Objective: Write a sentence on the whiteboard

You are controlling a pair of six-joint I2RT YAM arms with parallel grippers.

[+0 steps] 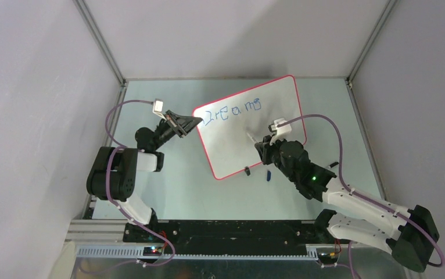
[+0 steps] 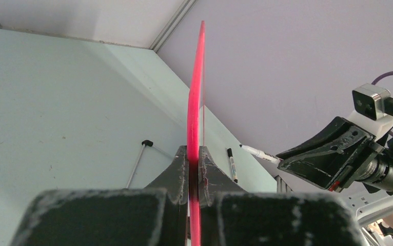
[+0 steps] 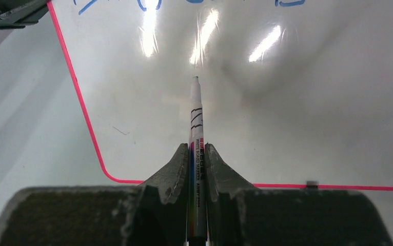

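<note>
Left claw (image 1: 192, 122) is clenched on the red rim of the whiteboard (image 1: 232, 145) at its left edge, and the wrist view shows the board edge-on, pinched between both fingers (image 2: 176, 171). Right claw (image 1: 262, 145) is grasping a marker (image 3: 195, 102) by its barrel, tip pointing at bare white in the middle of the board, though I cannot tell whether it touches. The board is held up above the middle of the table (image 1: 173, 180), turned askew, with the sentence (image 1: 232, 112) showing one blue word, roughly "Dreams", along its top edge
</note>
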